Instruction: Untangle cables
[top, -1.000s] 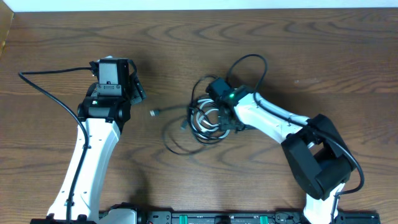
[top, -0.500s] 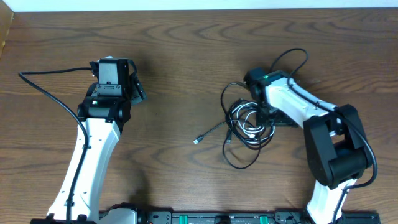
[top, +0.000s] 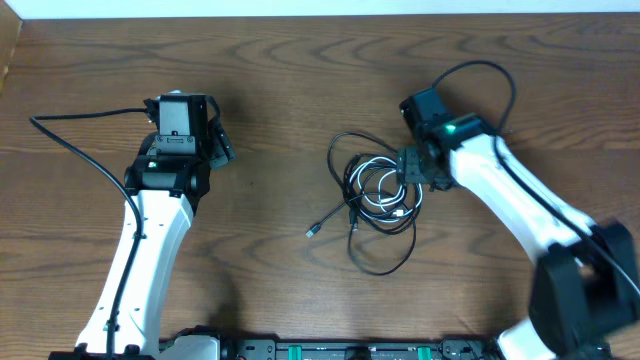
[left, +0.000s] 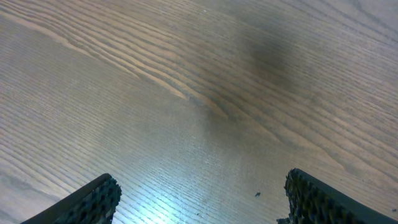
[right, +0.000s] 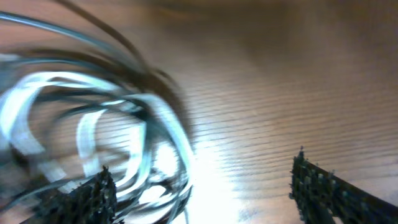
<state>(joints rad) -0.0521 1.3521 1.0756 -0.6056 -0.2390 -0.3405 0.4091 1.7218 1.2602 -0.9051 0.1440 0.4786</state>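
Cords lie in one messy heap on the brown wooden table (top: 250, 60), over on the right arm's side. The thin black cables (top: 352, 200) loop round and round. The short white cable (top: 380, 205) curls up in the middle of them. One small plug end (top: 313, 230) sticks out of the heap toward the left arm.

The right gripper (right: 199, 180) is just at the edge of the heap. Its fingers are spread wide and grab nothing. The cords sit close by one finger, but that view is too blurry to tell if any cord touches it.

The left gripper (left: 199, 199) is well away from the heap. Its fingers are spread wide too, with only bare wood under them.

I think a few things could go wrong. If the right fingers close where they are, they may pinch many cords at once. A pull would then make the knot tighter. With nothing holding the heap down, a tug may also just slide the whole heap along the table. The white cord is wrapped inside, so it may snag on the black loops.
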